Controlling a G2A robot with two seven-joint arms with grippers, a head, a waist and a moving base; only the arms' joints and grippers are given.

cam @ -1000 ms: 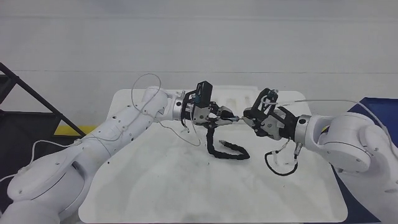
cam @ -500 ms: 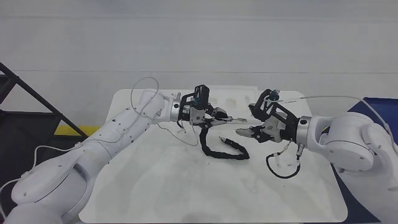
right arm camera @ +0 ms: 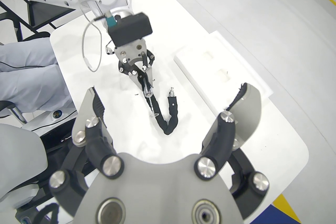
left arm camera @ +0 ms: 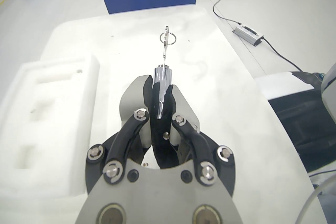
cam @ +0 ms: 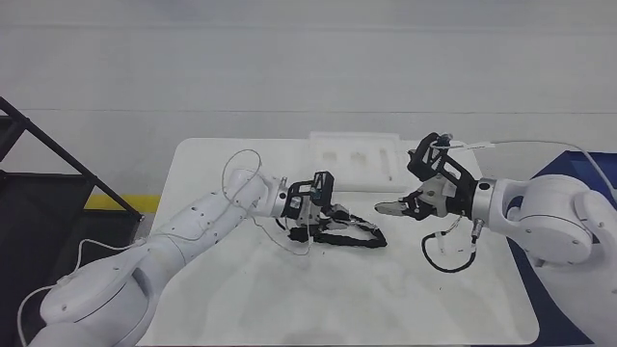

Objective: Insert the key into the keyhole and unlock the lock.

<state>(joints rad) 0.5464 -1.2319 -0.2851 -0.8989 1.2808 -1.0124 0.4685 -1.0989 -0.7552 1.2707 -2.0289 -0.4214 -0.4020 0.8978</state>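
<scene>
- Chrome lock barrel (left arm camera: 162, 74) is clamped in the left claw (left arm camera: 159, 84), low over the counter (left arm camera: 223, 104); the key (left arm camera: 166, 38) sits in its keyhole.
- Right claw (right arm camera: 170, 97) is spread wide and empty, apart from the key.
- Cable's pin end (right arm camera: 172, 91) lies free, so the lock is judged open; next, verify and set it down.

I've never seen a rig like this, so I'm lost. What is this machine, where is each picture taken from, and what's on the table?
It is a two-armed robot at a white table. One picture looks down from above the arms; the other two come from a camera on each wrist. The left end effector is shut on the shiny lock barrel of a black cable, with a key sticking out of it. The cable's free end lies on the table, apart from the barrel. The right end effector is open and empty. A white foam tray lies nearby.
</scene>
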